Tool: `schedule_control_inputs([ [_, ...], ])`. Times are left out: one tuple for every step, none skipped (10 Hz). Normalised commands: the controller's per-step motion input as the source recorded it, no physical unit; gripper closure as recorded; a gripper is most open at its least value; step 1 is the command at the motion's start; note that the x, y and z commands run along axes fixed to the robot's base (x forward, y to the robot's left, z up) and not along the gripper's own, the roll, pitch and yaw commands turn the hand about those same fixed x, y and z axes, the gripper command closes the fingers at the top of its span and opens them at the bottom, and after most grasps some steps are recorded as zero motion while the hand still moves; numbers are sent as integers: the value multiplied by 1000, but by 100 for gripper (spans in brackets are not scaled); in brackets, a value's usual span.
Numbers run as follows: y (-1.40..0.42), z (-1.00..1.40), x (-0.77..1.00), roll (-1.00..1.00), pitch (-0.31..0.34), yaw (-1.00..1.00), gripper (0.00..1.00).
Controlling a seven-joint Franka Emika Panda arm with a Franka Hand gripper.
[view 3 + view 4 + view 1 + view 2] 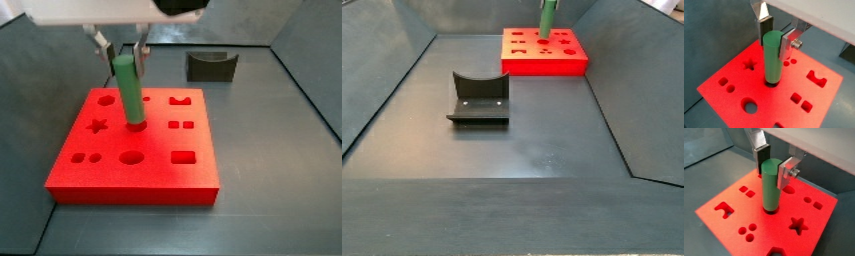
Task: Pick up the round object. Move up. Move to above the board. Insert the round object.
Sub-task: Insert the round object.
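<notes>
The round object, a green cylinder peg [773, 57], is held upright just above the red board [731, 95], its lower end over a round hole near the board's middle. It also shows in a wrist view [771, 188] and in both side views [130, 95] [548, 18]. My gripper [775, 45] is above the board, and its silver fingers [785, 42] close on the peg's upper part from both sides. The gripper also shows in a wrist view [773, 175] and a side view [123, 58]. The board [134, 185] has star, circle, square and oval holes.
The dark fixture with a curved notch [478, 98] stands on the grey floor apart from the board [543, 65], and it shows behind the board in a side view [211, 66]. Sloping grey walls [382, 90] enclose the floor.
</notes>
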Motion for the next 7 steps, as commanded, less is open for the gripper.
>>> schedule_control_inputs([
  [-231, -151, 0, 276, 23, 31, 100],
  [-166, -43, 0, 339, 69, 0, 100],
  [-60, 0, 0, 276, 60, 0, 100],
  [-3, -20, 0, 276, 46, 0, 100],
  [0, 0, 0, 219, 40, 0, 100],
  [-29, 0, 0, 46, 0, 0, 100],
  [-3, -17, 0, 1, 0, 0, 100],
])
